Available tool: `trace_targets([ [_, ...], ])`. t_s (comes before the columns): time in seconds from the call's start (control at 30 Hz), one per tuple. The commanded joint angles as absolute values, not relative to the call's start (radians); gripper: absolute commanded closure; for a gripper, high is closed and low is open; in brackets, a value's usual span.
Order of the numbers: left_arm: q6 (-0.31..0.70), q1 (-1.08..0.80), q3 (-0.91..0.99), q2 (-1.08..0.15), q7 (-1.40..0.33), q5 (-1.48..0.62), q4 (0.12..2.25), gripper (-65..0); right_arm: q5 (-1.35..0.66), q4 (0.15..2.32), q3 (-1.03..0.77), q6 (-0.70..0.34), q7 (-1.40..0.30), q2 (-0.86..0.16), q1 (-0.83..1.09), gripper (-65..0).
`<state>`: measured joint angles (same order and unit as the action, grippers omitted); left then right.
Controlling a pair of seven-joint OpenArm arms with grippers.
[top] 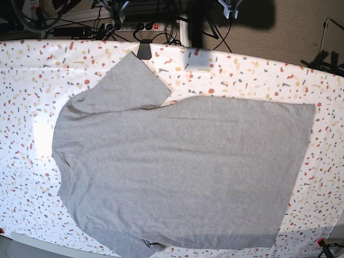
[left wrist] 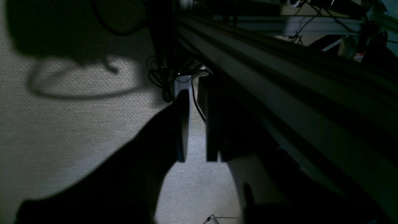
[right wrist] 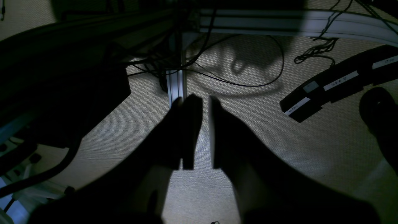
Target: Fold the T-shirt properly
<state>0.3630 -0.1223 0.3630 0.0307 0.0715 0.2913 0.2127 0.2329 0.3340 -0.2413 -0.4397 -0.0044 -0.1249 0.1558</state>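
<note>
The heather-grey T-shirt (top: pixel 183 172) lies flat, plain side up, on the speckled white table (top: pixel 32 64) in the base view. Its collar is at the left and its hem (top: pixel 302 161) at the right. One sleeve (top: pixel 123 86) points to the far edge and the other (top: pixel 129 244) reaches the near edge. Only the gripper ends of both arms show at the top edge of the base view. My left gripper (left wrist: pixel 197 158) and my right gripper (right wrist: pixel 202 166) are dark silhouettes over beige carpet. Each has its jaws almost together with a thin slit between them, holding nothing. The shirt is out of both wrist views.
An aluminium frame rail (left wrist: pixel 279 102) runs close beside the left gripper. A frame post (right wrist: pixel 175 84), loose cables (right wrist: pixel 248 84) and a black power strip (right wrist: pixel 329 85) lie on the floor ahead of the right gripper. Cables and a power strip (top: pixel 134 26) sit behind the table.
</note>
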Motion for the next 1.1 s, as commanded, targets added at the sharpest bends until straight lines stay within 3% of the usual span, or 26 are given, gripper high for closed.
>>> trace_targets([
  [0.0, 0.370, -0.130, 0.364, 0.033, 0.075, 0.287, 0.216, -10.0, 0.224, 0.339, -0.242, -0.448, 0.001, -0.130, 0.160, -9.4],
  [0.3, 0.370, -0.130, 0.364, 0.033, 0.076, 0.287, 0.216, -9.9, 0.224, 0.339, -0.242, -0.518, 0.030, -0.130, 0.160, -9.4],
  [0.93, 0.373, -0.146, 0.364, 0.033, 0.076, 0.287, 0.229, -10.0, 0.225, 0.351, -0.242, -0.535, 0.046, -0.143, 0.171, -9.4],
  [1.07, 0.464, -0.205, 0.364, 0.033, 0.076, 0.287, 0.327, -10.0, 0.224, 0.431, -0.242, -0.627, 0.054, -0.165, 0.227, -9.4],
])
